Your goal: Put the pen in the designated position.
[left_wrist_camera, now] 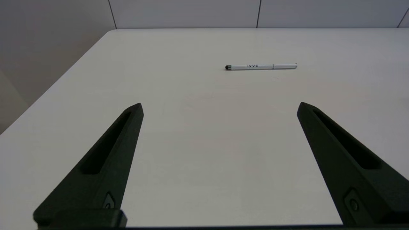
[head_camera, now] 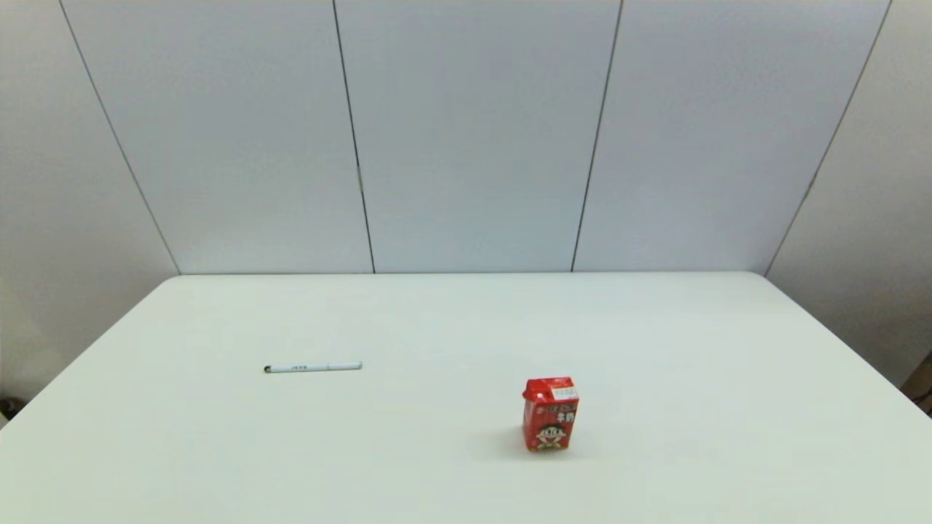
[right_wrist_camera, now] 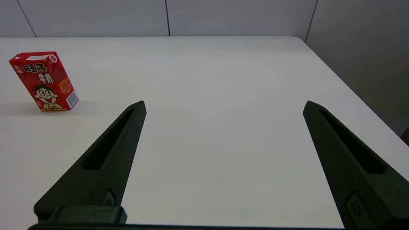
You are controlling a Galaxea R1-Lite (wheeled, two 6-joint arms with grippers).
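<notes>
A slim white pen (head_camera: pixel 313 367) with a dark tip lies flat on the left half of the white table, its tip pointing left. The left wrist view shows the same pen (left_wrist_camera: pixel 261 66) well beyond my left gripper (left_wrist_camera: pixel 219 105), which is open with nothing between its fingers. My right gripper (right_wrist_camera: pixel 224 103) is open too, held over bare tabletop near the table's right side, far from the pen. Neither arm shows in the head view. The designated position bears no mark that I can see.
A small red carton (head_camera: pixel 550 413) with a cartoon face stands upright right of centre, near the front; the right wrist view shows the carton (right_wrist_camera: pixel 43 81) off to one side of that gripper. Grey wall panels close off the table's (head_camera: pixel 655 327) far edge.
</notes>
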